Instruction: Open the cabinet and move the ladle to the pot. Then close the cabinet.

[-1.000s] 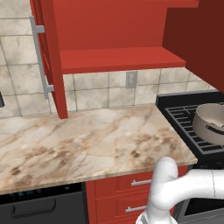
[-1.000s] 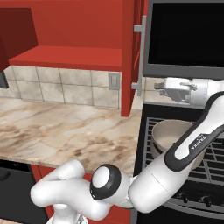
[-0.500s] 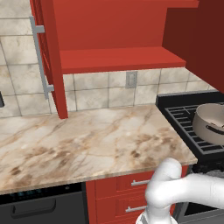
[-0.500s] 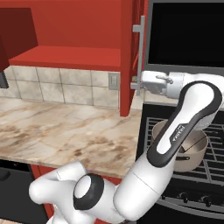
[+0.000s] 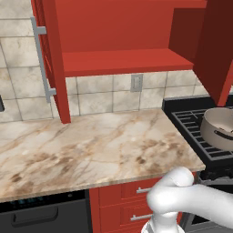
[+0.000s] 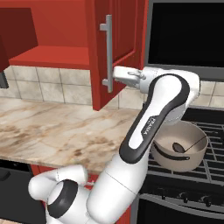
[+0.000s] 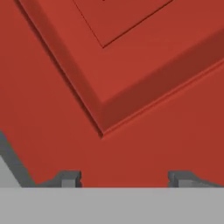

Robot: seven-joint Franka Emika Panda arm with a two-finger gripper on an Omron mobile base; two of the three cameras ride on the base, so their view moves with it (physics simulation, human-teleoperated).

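**Two doors open, ladle already in the pot, hand at the right door**

Two panelled doors of the large red wall cabinet (image 5: 123, 59) stand swung out, leaving the inner shelf bare. Judgement: it was opened to get the ladle out, and only the closing remains.

The marbled beige stone table (image 5: 91, 150) runs below the cabinet, with nothing of the task on it. Red drawers with horizontal handles (image 5: 136, 200) sit under its front edge.

The black gas stove (image 6: 205, 166) stands to the right of the table. On its grate rests the wide, round, smooth beige pot (image 6: 168, 151). The dark long-handled ladle (image 6: 186, 146) lies inside, bowl down near the middle, handle leaning up to the far rim. Judgement: the transfer step reads as done.

The right door (image 6: 116, 48) hangs out over the table's end, its long vertical silver bar handle (image 6: 107, 52) facing the arm. The white arm arcs up above the pot so the hand (image 6: 120, 73) meets the door low, just beside the bar's lower end. Judgement: placed for a push or a pull on the door.

In the hand view the hand (image 7: 124, 178) has its fingertips (image 7: 70, 178) apart, nothing between them, the door's panel moulding close ahead. Whether they touch the door I cannot tell.
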